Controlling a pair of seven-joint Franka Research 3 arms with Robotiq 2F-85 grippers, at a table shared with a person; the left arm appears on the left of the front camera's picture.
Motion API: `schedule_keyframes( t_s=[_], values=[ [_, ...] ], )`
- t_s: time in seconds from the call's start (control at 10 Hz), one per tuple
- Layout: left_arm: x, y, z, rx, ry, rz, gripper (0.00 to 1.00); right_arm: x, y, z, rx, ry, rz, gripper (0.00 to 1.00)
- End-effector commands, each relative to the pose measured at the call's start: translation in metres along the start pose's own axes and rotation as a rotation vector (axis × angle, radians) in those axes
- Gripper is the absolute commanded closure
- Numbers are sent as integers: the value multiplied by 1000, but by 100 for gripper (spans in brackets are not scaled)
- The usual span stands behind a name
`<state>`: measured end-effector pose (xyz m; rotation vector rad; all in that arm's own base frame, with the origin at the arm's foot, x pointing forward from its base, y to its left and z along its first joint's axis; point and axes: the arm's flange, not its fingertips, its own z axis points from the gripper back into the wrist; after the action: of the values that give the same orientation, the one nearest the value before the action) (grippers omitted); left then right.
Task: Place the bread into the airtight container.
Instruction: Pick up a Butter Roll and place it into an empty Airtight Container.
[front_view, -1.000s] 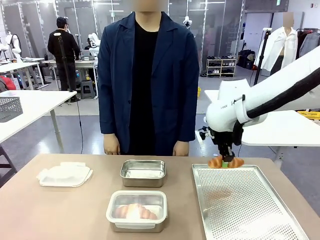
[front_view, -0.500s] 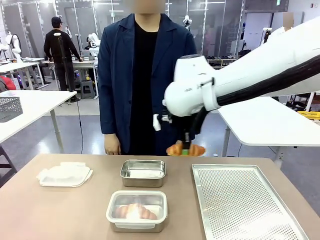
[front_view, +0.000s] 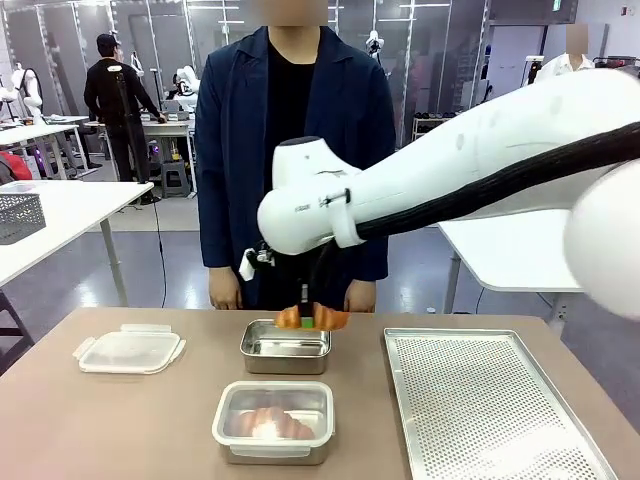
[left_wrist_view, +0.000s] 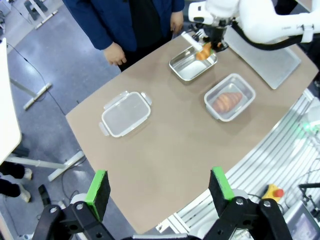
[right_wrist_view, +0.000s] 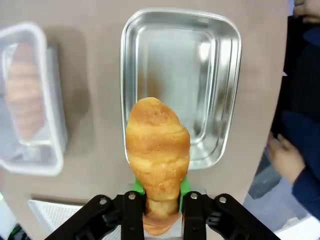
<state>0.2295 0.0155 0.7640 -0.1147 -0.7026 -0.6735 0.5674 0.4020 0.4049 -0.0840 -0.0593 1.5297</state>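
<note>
**Croissant**: pinched around its middle between the green pads of the right gripper. Clear of the table, hanging just above the open steel container. Long axis in line with the container's longer side (no wrist turn needed, by the look of it). From the right wrist, overlapping the container's nearer short rim rather than its middle. Probably wants a small shift toward the centre, then straight down.

**Right gripper:** closed narrowly on the pastry, by far the nearer arm.

**Left gripper**: fingers spread wide, empty, high over the table's near side, well apart from everything.

**Lidded clear container**: just beside the steel one on the robot's side, with another croissant inside.

**Loose clear lid**: off to the left.

**Perforated baking tray**: to the right.

**Person's hand**: at the far edge, touching nothing.
</note>
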Motion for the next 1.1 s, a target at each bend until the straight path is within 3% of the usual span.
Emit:
schedule_keyframes(
  t_s=[0.0,0.3,0.4,0.5,0.6,0.9,1.0],
  values=[
    [0,0,1,-6,-3,-4,0,31,-7,-3,-2,47,-30,72],
    [0,0,1,-6,-3,-4,0,58,-3,-21,-13,76,-55,72],
    [0,0,1,-6,-3,-4,0,59,-2,-24,-4,62,-48,41],
    [0,0,1,-6,-3,-4,0,60,-1,-26,-7,63,-46,25],
    [0,0,1,-6,-3,-4,0,58,0,-27,0,63,-51,0],
    [0,0,1,-6,-3,-4,0,52,3,-28,-16,60,-69,4],
    [0,0,1,-6,-3,-4,0,50,5,-28,-9,46,-74,0]
  ],
)
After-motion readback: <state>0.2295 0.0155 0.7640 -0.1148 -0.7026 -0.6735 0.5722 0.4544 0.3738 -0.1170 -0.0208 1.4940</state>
